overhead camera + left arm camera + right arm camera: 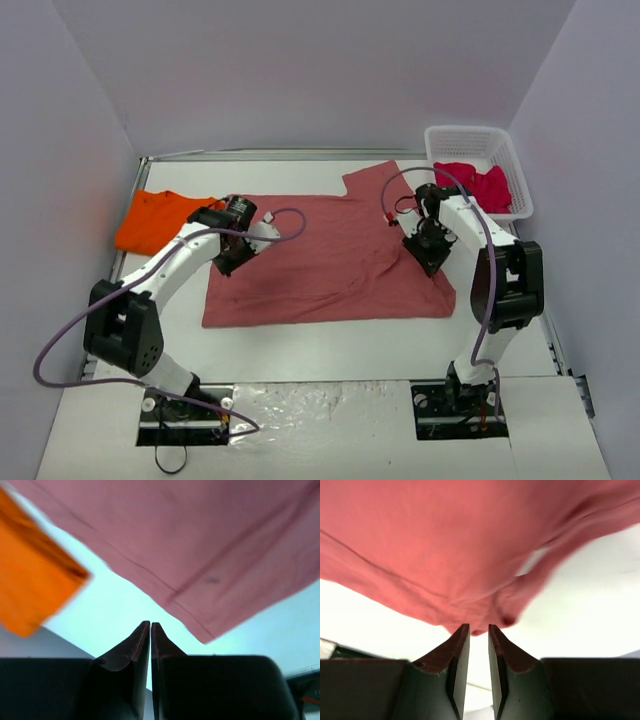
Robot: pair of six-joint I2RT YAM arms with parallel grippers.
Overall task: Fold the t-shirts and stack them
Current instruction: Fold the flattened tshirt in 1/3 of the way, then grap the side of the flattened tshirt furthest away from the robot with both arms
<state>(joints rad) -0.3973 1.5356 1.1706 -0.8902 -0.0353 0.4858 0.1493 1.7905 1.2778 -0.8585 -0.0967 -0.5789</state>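
The large brick-red t-shirt (330, 262) lies spread flat in the middle of the table, one sleeve pointing to the back. The orange t-shirt (155, 218) lies at the left edge. The crimson-pink t-shirt (482, 186) sits in the white basket (520, 180). My left gripper (232, 258) hangs over the red shirt's left edge; in the left wrist view it (150, 625) is shut and empty, with the shirt's corner (210, 630) just ahead. My right gripper (432, 256) is at the shirt's right edge; its jaws (478, 627) stand narrowly open, with the cloth edge (485, 622) at the tips.
Grey walls enclose the table on three sides. The basket stands at the back right corner. The orange shirt also shows in the left wrist view (30, 585), left of the fingers. Bare white table (330, 350) lies between the red shirt and the arm bases.
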